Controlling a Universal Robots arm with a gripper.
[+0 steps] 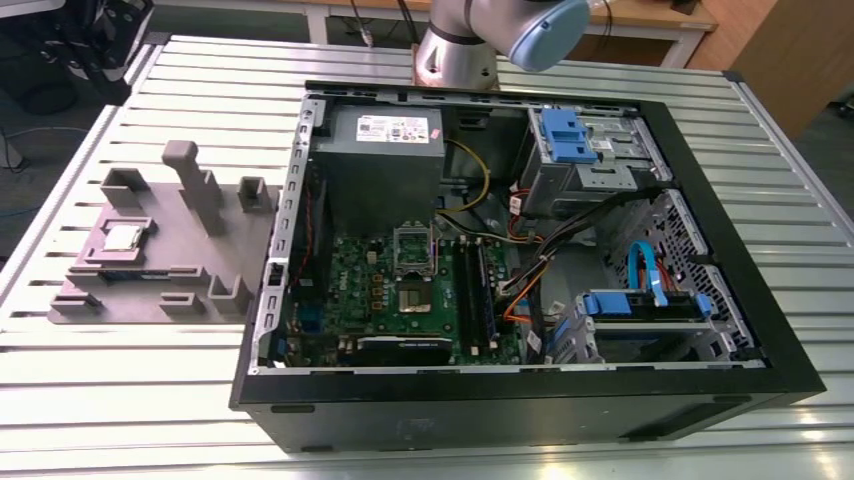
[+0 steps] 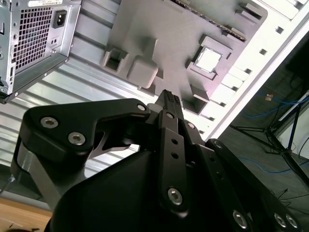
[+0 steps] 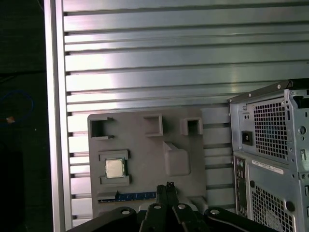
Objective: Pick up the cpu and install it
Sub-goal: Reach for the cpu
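The cpu (image 1: 123,237) lies flat, shiny side up, in its own little pocket on the grey tray (image 1: 167,245), likely so it cannot slide. The tray rests on the table (image 1: 134,400), just beside the open computer case (image 1: 534,405). The gripper (image 3: 169,186) hangs above the tray, apart from the cpu. Its fingers (image 2: 170,104) look pressed together and hold nothing.

Ribbed aluminium table (image 1: 134,400); wooden desk (image 1: 641,14) behind; dark floor (image 3: 19,43).

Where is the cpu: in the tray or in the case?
In the tray. The cpu lies flat in a tray recess, outside the computer case.
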